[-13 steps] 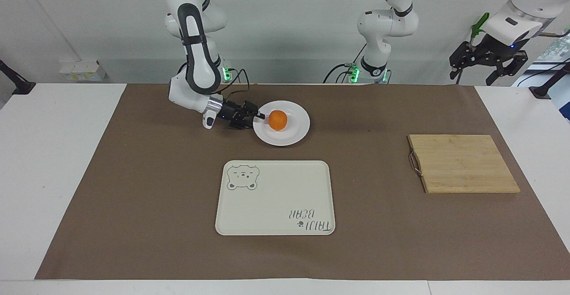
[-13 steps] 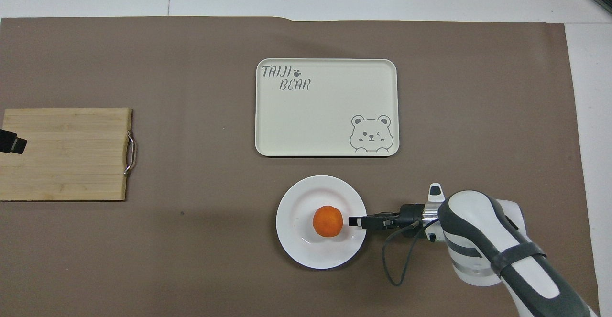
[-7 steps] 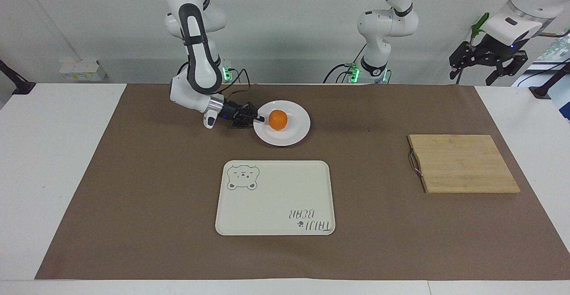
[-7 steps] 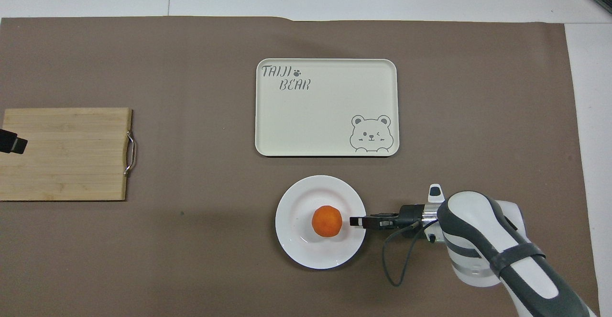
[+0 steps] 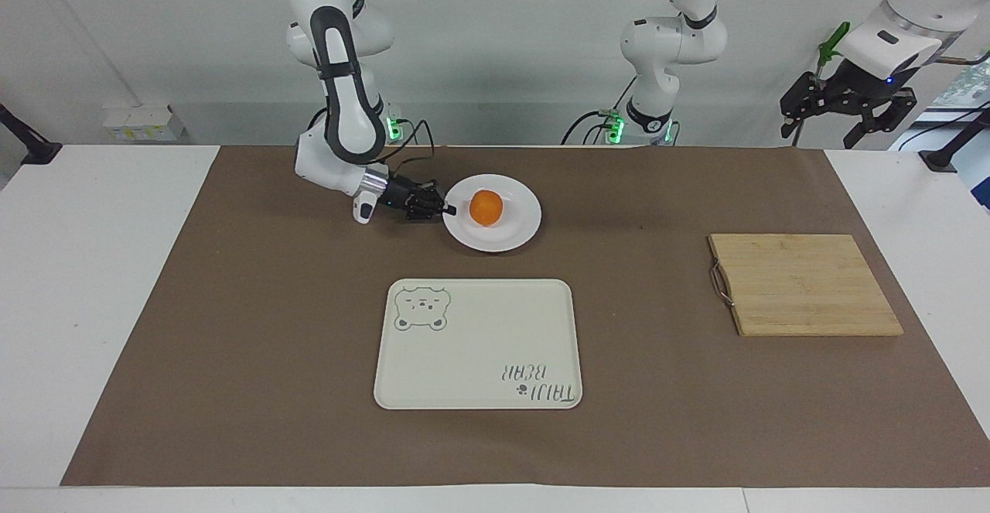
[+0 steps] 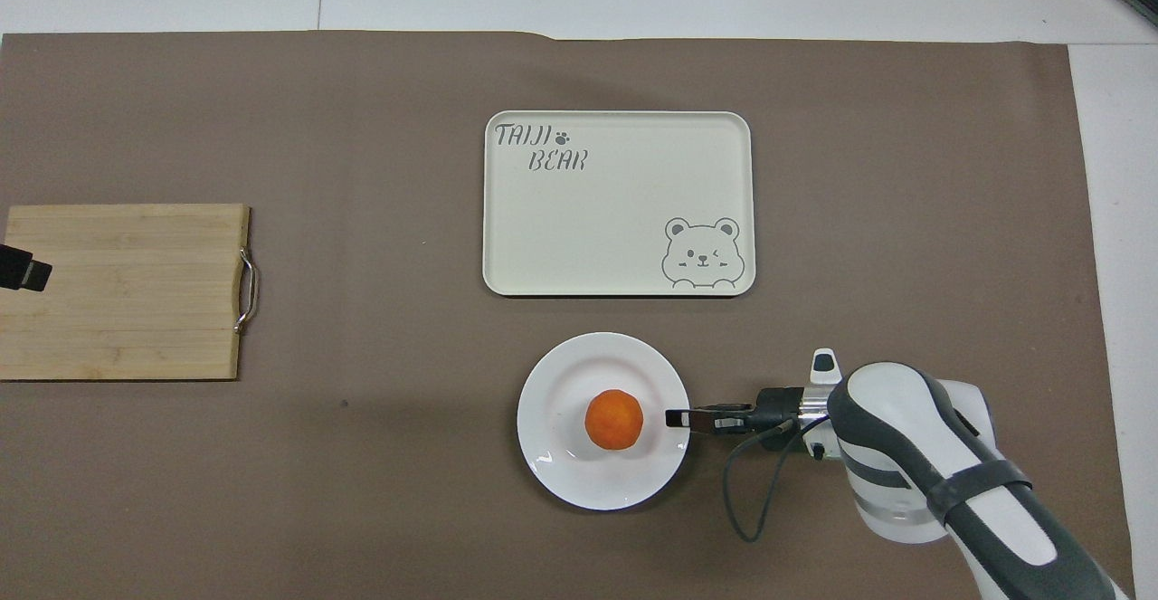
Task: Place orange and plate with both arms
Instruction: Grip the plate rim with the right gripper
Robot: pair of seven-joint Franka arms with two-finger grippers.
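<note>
Overhead view shows the orange (image 6: 614, 419) sitting in the middle of the plate (image 6: 570, 478), which rests on the counter (image 6: 362, 491) nearer to the robots than the cream tray (image 6: 618, 203) and a little toward the right arm's end. The right gripper (image 6: 678, 418) lies low and slanting downward at the plate's rim on that arm's side; its fingers seem to meet the rim edge-on, but whether they are clenched on it I cannot tell. The left gripper (image 5: 847, 107) waits raised above the left arm's end of the counter, over the edge near the wooden cutting board (image 5: 804, 284), with its fingers spread apart and nothing in them. I judge the plate to be stiff, smooth and breakable, probably slippery under narrow fingers, so the wide rim is the sensible place to pinch, one finger above and one beneath, and it should be kept flat. The orange looks light and firm but round, free to roll on the glossy surface if the plate tips or jerks; taken alone, it wants a grip across its widest part.
</note>
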